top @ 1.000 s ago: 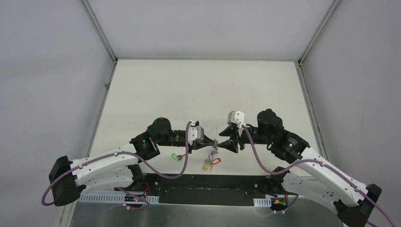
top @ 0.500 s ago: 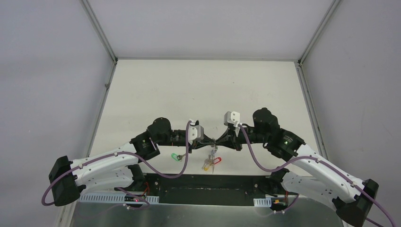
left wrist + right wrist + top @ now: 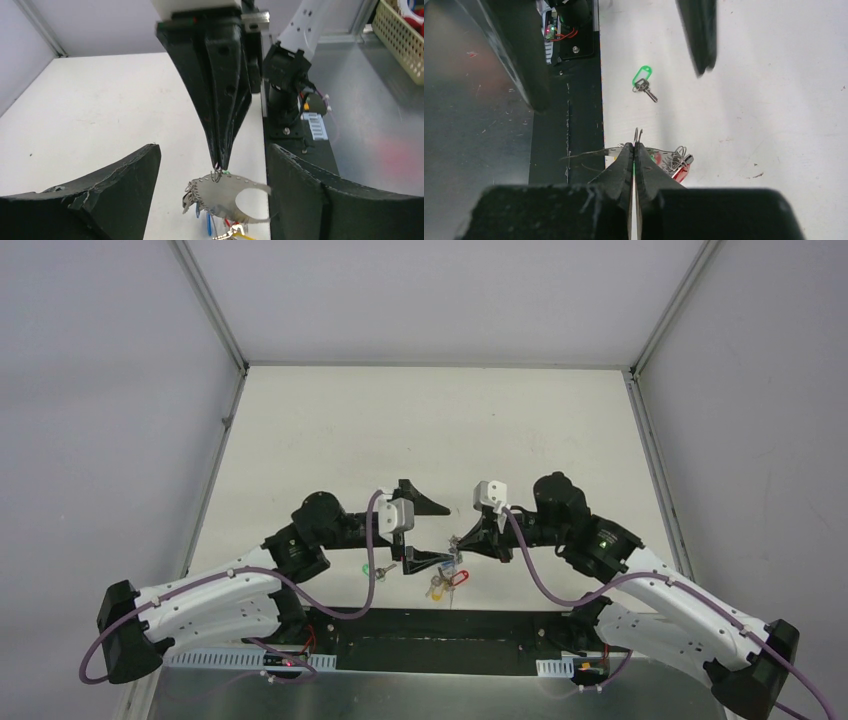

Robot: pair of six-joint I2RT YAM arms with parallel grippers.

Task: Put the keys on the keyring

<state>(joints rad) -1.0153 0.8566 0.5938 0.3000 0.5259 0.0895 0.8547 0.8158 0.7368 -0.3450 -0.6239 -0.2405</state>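
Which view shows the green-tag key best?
Right wrist. The green-tag key lies alone there, with tag and shaft both clear. Top external shows it only as a small green speck. Left wrist does not show it.

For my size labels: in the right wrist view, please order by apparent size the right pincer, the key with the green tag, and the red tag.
1. Right pincer, largest, but nearest the camera.
2. Green-tagged key.
3. Red tag, partly hidden, so its rank is unsure.
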